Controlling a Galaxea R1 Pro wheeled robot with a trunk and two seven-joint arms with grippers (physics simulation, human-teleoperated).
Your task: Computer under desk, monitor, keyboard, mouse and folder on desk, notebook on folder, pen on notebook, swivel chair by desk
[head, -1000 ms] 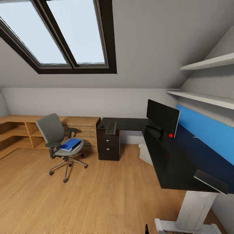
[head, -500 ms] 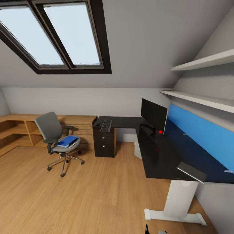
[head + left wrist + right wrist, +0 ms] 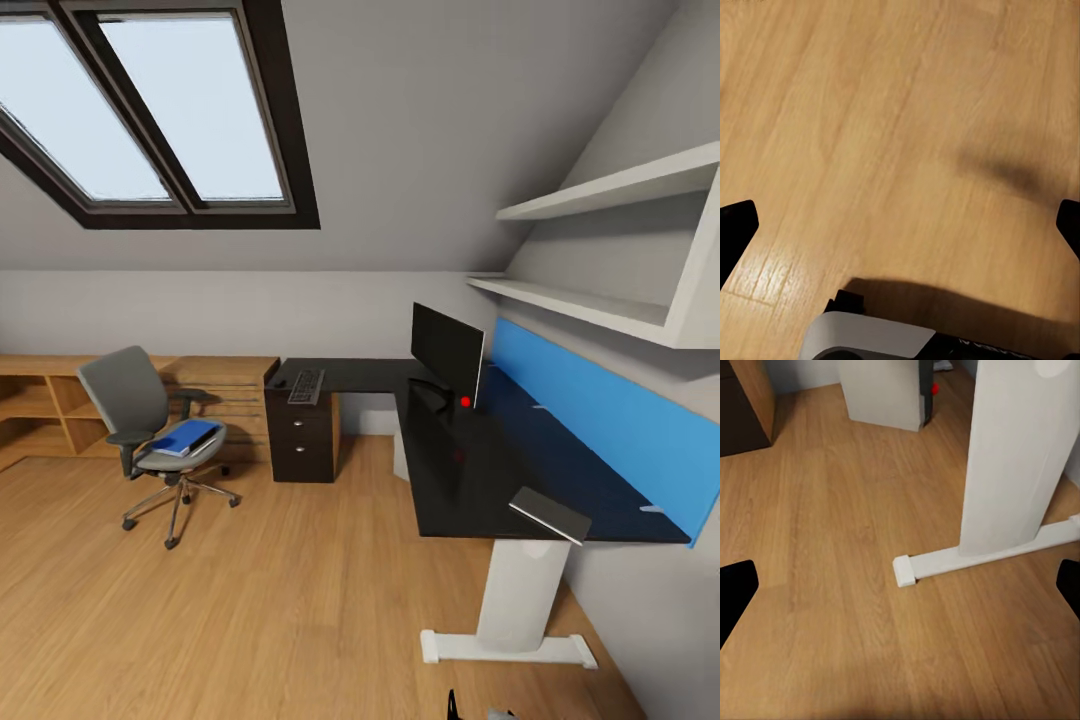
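Note:
The desk runs along the right wall and back corner, and its white leg stands close by in the right wrist view. The monitor stands on it. The keyboard lies over the drawer unit, with a small dark mouse beside it. The grey notebook lies at the desk's near end. The blue folder rests on the swivel chair, apart from the desk. The computer stands under the desk. The pen is too small to tell. Left gripper and right gripper hang open over the floor.
A low wooden shelf unit and drawer chest line the back wall. White shelves and a blue wall panel hang above the desk. The desk's white foot lies on the wooden floor.
The whole head view has shifted: the camera has backed away and the desk, chair and window now look smaller and further left. Nothing in the room has moved.

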